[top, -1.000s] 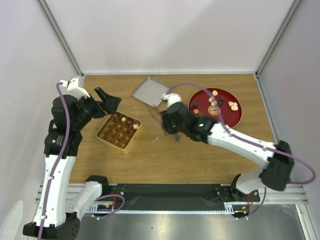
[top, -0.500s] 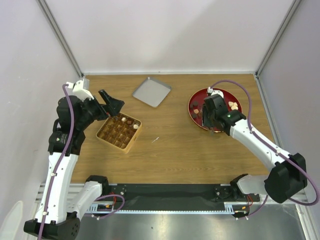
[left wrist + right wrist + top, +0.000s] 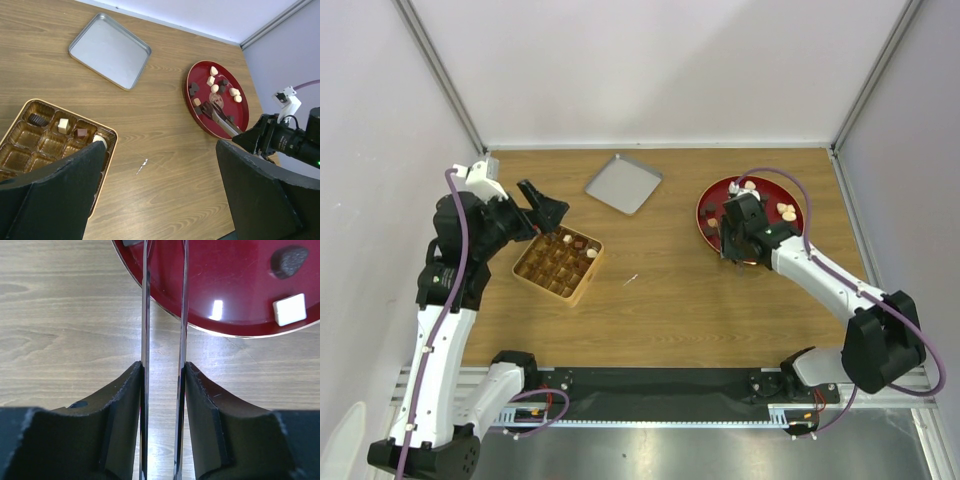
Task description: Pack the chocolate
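Observation:
The chocolate lies as small dark, tan and cream pieces on a red plate at the right; in the right wrist view a white cube and a dark piece show. A few pieces sit in the tan grid box. My right gripper is shut on thin metal tongs, whose blades reach over the plate's near rim. The tong tips are over the plate. My left gripper hangs open above the box's far corner, empty.
A flat silver tray lies at the back middle of the wooden table. A small white scrap lies between box and plate. Grey walls enclose the table on three sides.
My right arm has swung with the tongs from beside the box back right to the red plate. The left arm shifted slightly and stays open.

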You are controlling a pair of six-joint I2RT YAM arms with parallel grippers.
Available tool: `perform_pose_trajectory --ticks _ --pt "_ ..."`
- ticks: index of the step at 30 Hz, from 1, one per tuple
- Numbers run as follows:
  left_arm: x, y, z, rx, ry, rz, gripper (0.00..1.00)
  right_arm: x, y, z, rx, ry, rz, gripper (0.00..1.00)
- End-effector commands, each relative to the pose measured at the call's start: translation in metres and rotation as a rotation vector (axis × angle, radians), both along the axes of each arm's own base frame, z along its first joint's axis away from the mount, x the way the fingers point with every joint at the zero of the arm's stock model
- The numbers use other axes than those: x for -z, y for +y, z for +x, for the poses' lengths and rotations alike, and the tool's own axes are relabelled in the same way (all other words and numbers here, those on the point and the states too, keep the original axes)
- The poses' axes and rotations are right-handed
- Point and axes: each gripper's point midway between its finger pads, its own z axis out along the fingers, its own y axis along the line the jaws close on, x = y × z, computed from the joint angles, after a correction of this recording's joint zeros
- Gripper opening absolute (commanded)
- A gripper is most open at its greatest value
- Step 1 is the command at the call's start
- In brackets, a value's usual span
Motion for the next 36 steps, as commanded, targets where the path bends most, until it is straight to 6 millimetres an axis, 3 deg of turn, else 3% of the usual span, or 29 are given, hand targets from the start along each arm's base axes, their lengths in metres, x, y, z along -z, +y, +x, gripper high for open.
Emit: perform_pose_trajectory --ticks 1,8,13,16,22,25,26,29,30,36 --pt "-0.003 -0.001 -0.001 0.007 -0.024 0.0 1.0 0.001 0.006 0.01 0.002 -0.029 0.021 0.43" --pt "-0.003 -0.001 -0.001 0.008 -0.024 -0.002 1.0 0.011 0.001 0.009 0.021 -0.007 -0.003 0.44" --pt "-0.006 0.001 -0.001 0.0 -0.037 0.006 1.0 0.011 -0.002 0.012 0.022 -0.016 -0.015 0.33" --pt "-0.008 0.0 0.0 0.005 -0.037 0.003 1.0 0.003 -0.004 0.01 0.027 -0.026 -0.021 0.3" --pt "-0.015 0.001 0.004 -0.001 -0.045 0.01 1.0 -0.034 -0.003 0.006 0.008 -0.089 0.002 0.28" --pt "-0.021 0.001 0.01 -0.002 -0.051 0.016 1.0 -0.057 0.023 0.005 -0.068 -0.145 0.07 0.28" --pt "-0.021 0.001 0.01 -0.005 -0.045 0.018 1.0 -0.062 0.045 -0.002 -0.133 -0.156 0.097 0.28" --pt "-0.03 0.003 0.011 -0.017 -0.063 0.019 1.0 -0.079 0.084 -0.006 -0.21 -0.199 0.14 0.28" --pt "-0.033 0.003 0.011 -0.02 -0.071 0.015 1.0 -0.09 0.109 -0.011 -0.269 -0.225 0.174 0.27" --pt "-0.039 0.003 0.008 -0.019 -0.083 0.009 1.0 -0.102 0.208 -0.033 -0.484 -0.269 0.342 0.28"
